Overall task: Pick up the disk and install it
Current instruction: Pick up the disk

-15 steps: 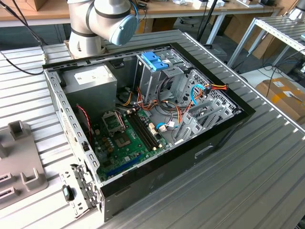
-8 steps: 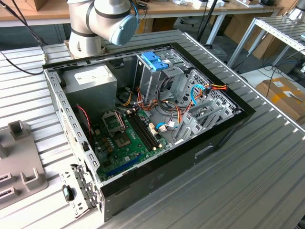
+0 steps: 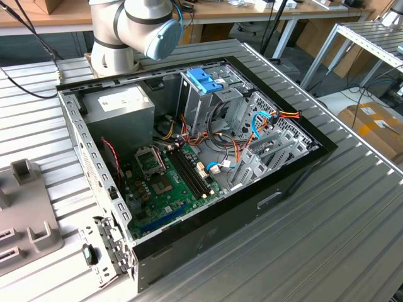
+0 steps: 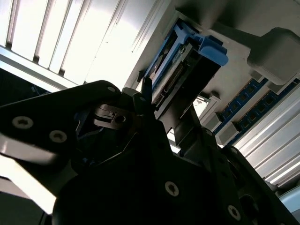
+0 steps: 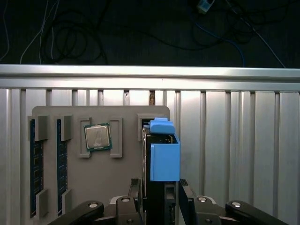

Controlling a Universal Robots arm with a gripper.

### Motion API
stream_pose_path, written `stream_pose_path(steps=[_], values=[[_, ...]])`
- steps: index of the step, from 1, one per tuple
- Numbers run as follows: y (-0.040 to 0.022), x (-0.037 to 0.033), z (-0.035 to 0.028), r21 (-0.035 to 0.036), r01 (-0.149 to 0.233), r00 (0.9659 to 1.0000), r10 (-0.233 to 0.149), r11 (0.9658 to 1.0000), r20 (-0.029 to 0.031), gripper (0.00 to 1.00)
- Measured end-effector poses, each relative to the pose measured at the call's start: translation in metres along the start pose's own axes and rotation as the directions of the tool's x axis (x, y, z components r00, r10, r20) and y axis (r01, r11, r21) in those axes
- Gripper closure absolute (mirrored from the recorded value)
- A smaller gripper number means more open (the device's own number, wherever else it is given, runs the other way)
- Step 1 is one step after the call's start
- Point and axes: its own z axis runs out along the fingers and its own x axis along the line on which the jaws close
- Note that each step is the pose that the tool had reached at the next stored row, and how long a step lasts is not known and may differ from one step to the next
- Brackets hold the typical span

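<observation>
The claw (image 5: 159, 202) grasps the disk (image 5: 164, 159), which stands on edge at the rim of the grey tray (image 5: 123, 180), long axis pointing away from the claw; bare ribbed desk (image 5: 234, 150) lies just beside.

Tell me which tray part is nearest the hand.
The disk, standing on edge with a blue rail, right at the hand; the chip and two memory sticks sit farther off.
</observation>
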Motion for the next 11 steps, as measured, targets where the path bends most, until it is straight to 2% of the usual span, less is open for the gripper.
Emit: stream_pose_path(steps=[3, 4, 5, 7, 11], values=[[0.0000, 0.0000, 0.0000, -0.0001, 0.000, 1.0000, 0.000, 1.0000, 0.0000, 0.55], [0.0000, 0.0000, 0.0000, 0.0000, 0.000, 1.0000, 0.000, 1.0000, 0.0000, 0.56], [0.0001, 0.0000, 0.0000, -0.0001, 0.000, 1.0000, 0.000, 1.0000, -0.0001, 0.63], [0.0001, 0.0000, 0.0000, -0.0001, 0.000, 1.0000, 0.000, 1.0000, -0.0001, 0.65], [0.0002, 0.0000, 0.0000, 0.0000, 0.000, 1.0000, 0.000, 1.0000, 0.0000, 0.65]])
